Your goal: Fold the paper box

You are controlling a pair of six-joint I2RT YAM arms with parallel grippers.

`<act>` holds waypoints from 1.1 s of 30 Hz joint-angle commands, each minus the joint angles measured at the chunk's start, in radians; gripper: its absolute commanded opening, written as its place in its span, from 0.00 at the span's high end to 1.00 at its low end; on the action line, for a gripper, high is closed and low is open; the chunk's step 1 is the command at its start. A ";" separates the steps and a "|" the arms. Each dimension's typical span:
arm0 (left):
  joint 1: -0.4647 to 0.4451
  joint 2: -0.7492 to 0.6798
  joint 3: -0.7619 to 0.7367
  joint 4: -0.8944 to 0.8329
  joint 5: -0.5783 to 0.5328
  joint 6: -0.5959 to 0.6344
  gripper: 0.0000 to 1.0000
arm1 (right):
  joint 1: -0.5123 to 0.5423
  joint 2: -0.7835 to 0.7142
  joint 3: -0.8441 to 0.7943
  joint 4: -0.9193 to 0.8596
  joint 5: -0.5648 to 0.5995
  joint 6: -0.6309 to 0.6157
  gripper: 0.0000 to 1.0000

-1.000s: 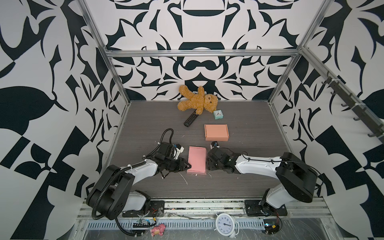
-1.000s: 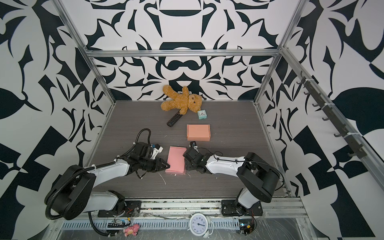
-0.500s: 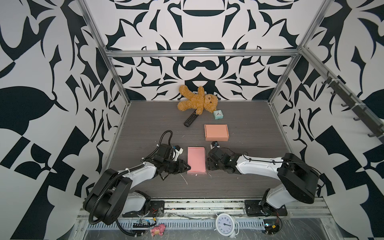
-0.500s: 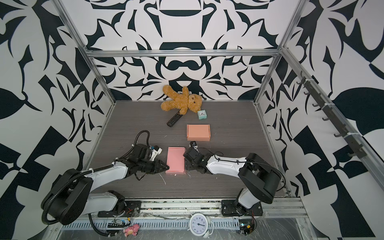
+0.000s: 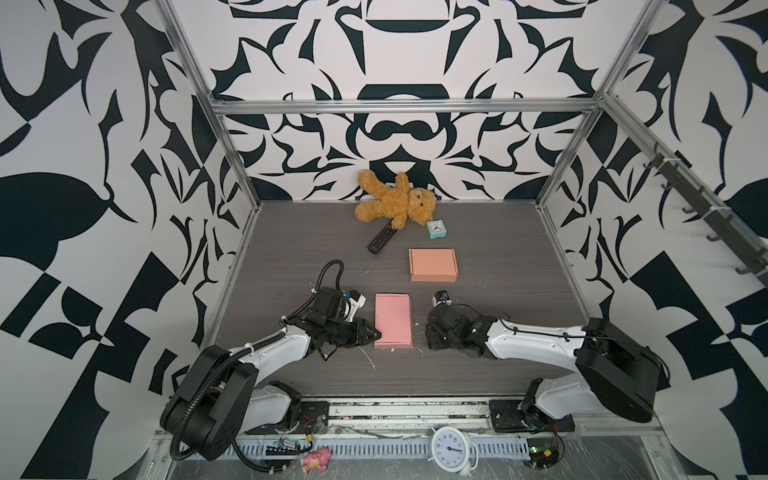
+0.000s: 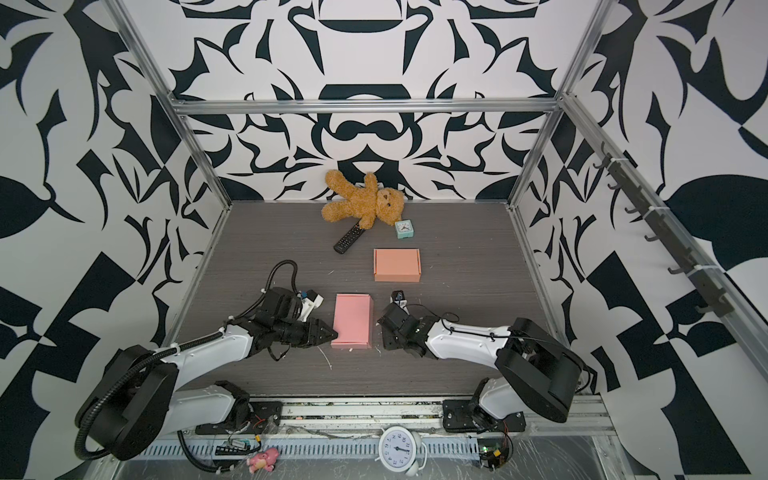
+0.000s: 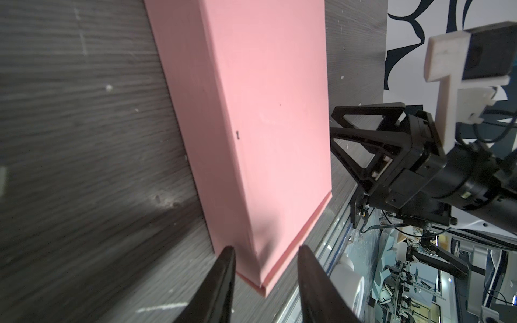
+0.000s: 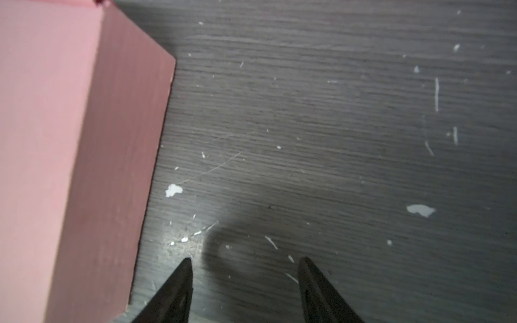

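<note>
Near the front edge of the table, the folded pink paper box lies flat between the left gripper, jaws apart at its near corner, and the right gripper, jaws apart over bare tabletop. Farther back sits an orange box.

A brown teddy bear is seen lying at the back edge of the bench, against the wall. A black remote and a small teal clock are set just beside it. A closed orange box is placed nearer the middle. Beyond the front edge, a white alarm clock and a pink toy are found. White scraps are scattered about.
</note>
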State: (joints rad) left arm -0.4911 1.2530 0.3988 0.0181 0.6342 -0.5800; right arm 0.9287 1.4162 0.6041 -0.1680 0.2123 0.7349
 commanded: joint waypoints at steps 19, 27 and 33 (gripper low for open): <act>-0.005 0.000 -0.009 -0.009 0.018 0.000 0.59 | 0.038 0.043 0.008 0.125 -0.131 0.055 0.92; -0.008 0.005 -0.015 0.006 0.022 -0.006 0.59 | 0.052 0.060 0.012 0.145 -0.138 0.061 0.94; -0.015 0.010 -0.018 0.026 0.030 -0.021 0.59 | 0.061 0.064 0.020 0.151 -0.139 0.060 0.95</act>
State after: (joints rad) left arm -0.4992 1.2541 0.3988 0.0296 0.6445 -0.5884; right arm 0.9813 1.4807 0.6037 -0.0261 0.0738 0.7872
